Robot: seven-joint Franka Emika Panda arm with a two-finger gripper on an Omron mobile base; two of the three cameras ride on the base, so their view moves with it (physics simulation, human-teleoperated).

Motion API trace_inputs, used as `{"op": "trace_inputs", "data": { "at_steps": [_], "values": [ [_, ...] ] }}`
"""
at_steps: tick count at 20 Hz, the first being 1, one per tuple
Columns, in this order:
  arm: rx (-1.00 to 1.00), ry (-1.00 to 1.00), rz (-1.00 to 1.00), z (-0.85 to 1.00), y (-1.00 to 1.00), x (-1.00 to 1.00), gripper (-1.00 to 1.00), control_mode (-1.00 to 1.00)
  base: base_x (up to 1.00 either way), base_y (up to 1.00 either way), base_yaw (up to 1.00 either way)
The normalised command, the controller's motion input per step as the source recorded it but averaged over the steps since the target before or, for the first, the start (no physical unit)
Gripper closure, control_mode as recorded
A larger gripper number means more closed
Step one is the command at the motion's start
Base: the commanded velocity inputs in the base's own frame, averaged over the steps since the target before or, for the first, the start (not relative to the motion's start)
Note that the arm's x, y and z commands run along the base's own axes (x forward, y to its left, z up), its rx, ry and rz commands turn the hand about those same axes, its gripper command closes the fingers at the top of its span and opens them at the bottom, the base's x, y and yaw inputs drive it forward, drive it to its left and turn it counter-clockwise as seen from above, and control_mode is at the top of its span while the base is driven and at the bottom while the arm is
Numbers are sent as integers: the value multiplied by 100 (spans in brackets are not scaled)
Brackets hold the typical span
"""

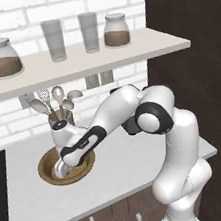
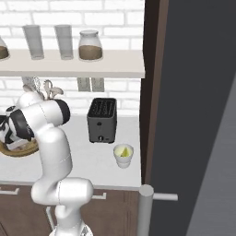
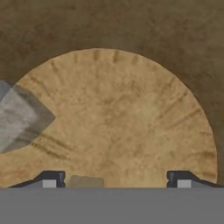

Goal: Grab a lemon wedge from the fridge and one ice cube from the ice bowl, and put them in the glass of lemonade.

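Note:
The ice bowl, tan wood with a darker rim, sits on the counter by the utensil cup. My hand reaches down into it. In the hand view my gripper is open, its fingertips wide apart just above the bowl floor. A grey translucent ice cube lies at the left, outside the jaws. A small pale lump shows close to the left fingertip. The glass of lemonade stands near the counter's right end, with a yellow-green sliver, seemingly the lemon wedge, in it. The grey fridge stands on the right.
A black toaster stands behind the glass. A grey cup of utensils is just behind the bowl. The shelf above carries two jars and two tall glasses. A grey bar handle juts out at the counter's right corner.

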Motion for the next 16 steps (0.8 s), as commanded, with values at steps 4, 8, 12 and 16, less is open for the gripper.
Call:
{"op": "trace_inputs", "data": {
  "at_steps": [4,8,12,16],
  "values": [
    [-1,0,0,-14,5,0,-100,-100,0,0,0],
    [-3,2,0,-35,4,0,100,-100,0,0,0],
    [-2,1,0,-20,0,0,100,-100,0,0,0],
    [0,0,0,0,0,0,100,-100,0,0,0]
  ]
}}
